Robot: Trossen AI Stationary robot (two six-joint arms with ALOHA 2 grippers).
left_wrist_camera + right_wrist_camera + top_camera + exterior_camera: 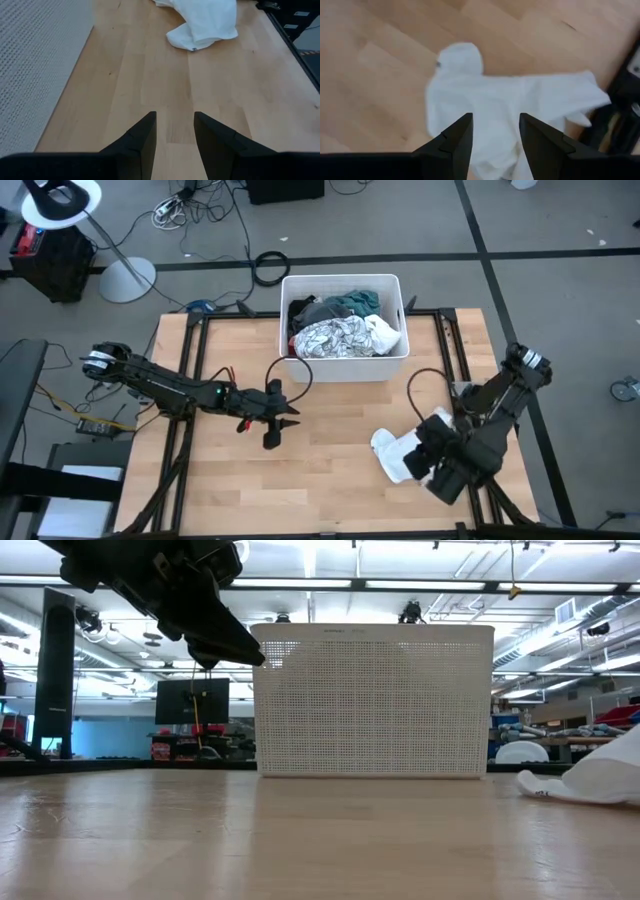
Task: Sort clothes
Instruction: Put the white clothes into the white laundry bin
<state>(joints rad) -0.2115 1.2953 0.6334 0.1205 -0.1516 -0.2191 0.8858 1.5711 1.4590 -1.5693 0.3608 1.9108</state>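
From above, a white garment lies on the desk just beside the right hand, while the other clothes fill the white bin at the far edge and the left hand hangs over bare wood near the bin. At desk level the left hand hovers beside the bin's perforated wall, holding nothing. The left wrist view shows its fingers parted and empty, and the right wrist view shows the right hand's fingers apart above the white garment, not gripping it.
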